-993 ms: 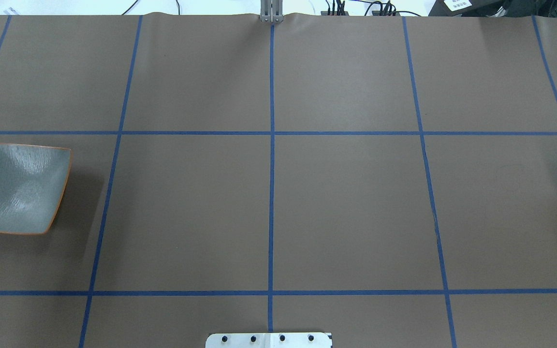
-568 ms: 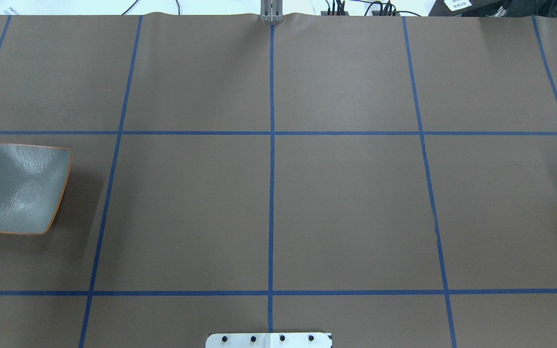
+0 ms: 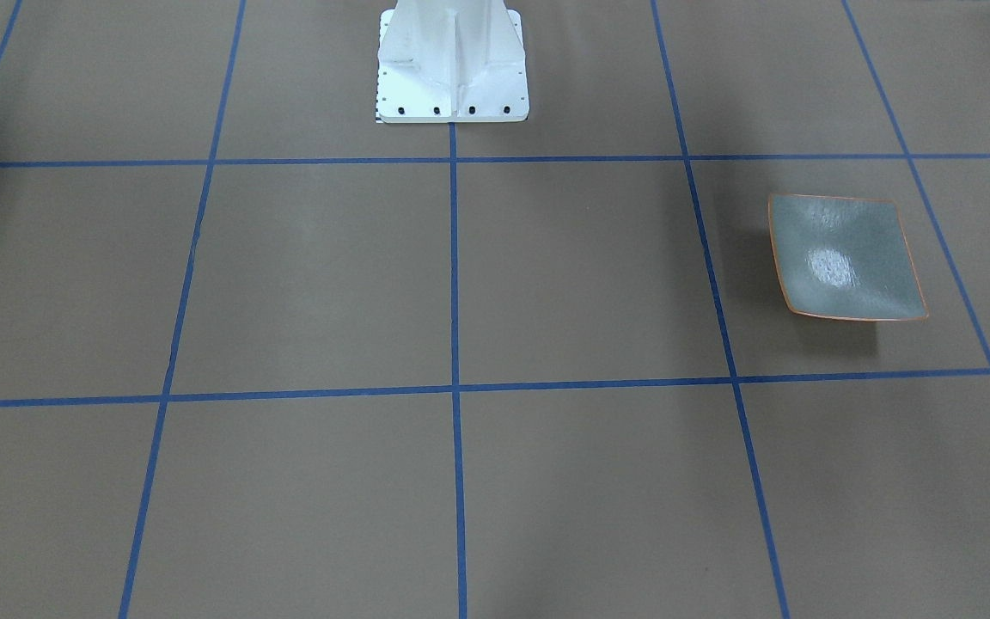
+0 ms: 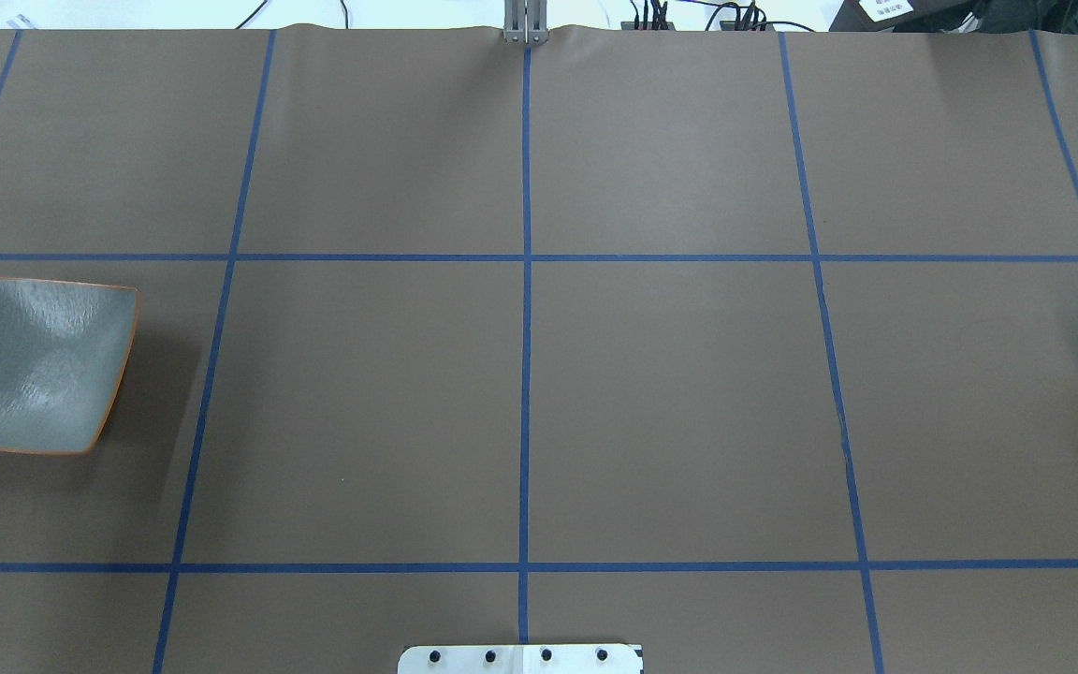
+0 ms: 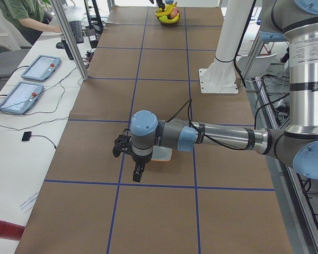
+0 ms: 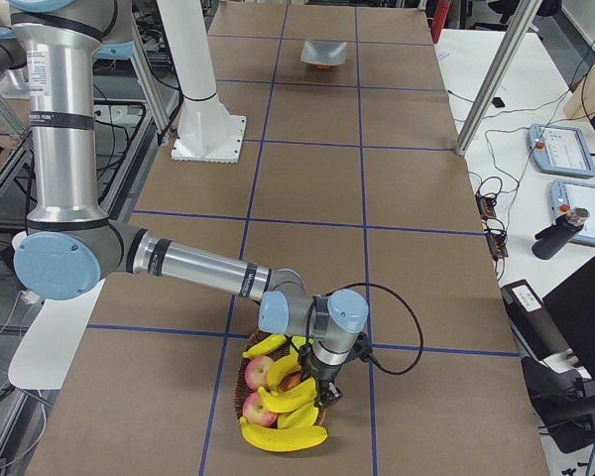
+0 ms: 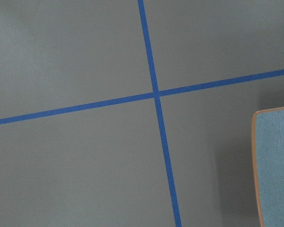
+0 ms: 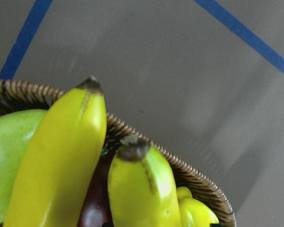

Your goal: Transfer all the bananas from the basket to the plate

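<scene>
Zero bananas on the plate (image 4: pixel 34 365) as yet; found it bare at the table's left end, well apart from the basket (image 6: pixel 240 392) at the right end. Saw the bananas (image 6: pixel 283 437) heaped there over reddish fruit (image 6: pixel 261 372). Noted the right gripper (image 6: pixel 326 394) low over the heap and the left gripper (image 5: pixel 138 172) near the plate; the right pair of fingers stood partly apart; could not tell whether the left pair stood apart or together. Judged the likely slips: pinching two bananas at once, tipping round fruit over the rim, dropping a glossy banana on the long carry.
</scene>
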